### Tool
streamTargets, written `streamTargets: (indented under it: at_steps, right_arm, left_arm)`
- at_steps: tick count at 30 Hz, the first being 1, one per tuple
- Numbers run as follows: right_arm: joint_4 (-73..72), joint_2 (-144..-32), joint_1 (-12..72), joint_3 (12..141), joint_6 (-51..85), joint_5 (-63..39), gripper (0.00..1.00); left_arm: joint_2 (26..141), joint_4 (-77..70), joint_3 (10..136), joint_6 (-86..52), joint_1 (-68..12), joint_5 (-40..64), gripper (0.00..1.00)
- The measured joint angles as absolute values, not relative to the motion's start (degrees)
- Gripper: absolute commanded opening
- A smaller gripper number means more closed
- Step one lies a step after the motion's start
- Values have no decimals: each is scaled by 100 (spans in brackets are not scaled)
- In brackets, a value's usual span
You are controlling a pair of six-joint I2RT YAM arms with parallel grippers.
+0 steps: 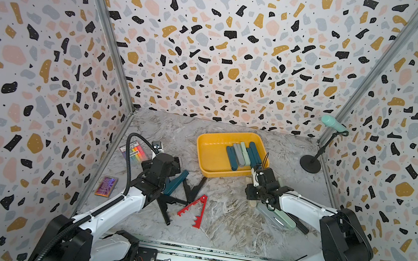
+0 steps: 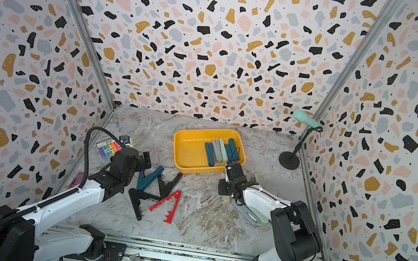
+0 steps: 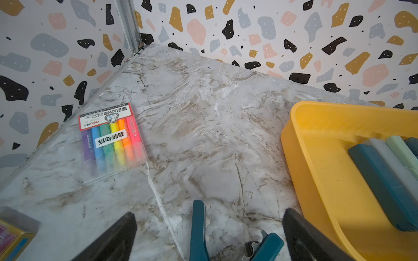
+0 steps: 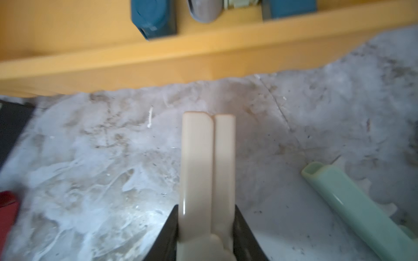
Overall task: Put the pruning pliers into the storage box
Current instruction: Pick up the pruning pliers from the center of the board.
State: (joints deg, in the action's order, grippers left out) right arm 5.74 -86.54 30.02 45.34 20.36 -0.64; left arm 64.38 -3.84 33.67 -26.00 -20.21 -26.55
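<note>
Right end effector (image 4: 206, 213): clamping beige pliers (image 4: 203, 158).
Storage box (image 1: 208, 154): at its 10 o'clock.
Left end effector (image 3: 209, 214): wide open, clear of teal pliers (image 3: 198, 226).

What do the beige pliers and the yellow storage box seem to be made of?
The beige pliers: probably moulded plastic, smooth and semi-glossy; a light streak runs along one arm. The storage box: likely plastic too, one even mustard colour, rounded corners, duller sheen.

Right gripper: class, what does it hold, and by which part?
The right gripper holds the beige pruning pliers, clamped across both arms, well back from their tips.
</note>
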Motion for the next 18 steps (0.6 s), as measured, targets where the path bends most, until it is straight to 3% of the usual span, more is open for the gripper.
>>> streamTargets:
  at_steps: [9, 18]
  right_arm:
    - [523, -8077, 2976, 5181, 2001, -281, 10]
    - [239, -10145, 2989, 7618, 1911, -513, 15]
  left_arm:
    - [6445, -384, 3277, -2663, -1763, -2405, 99]
    - [6539, -283, 3258, -2705, -1763, -2283, 99]
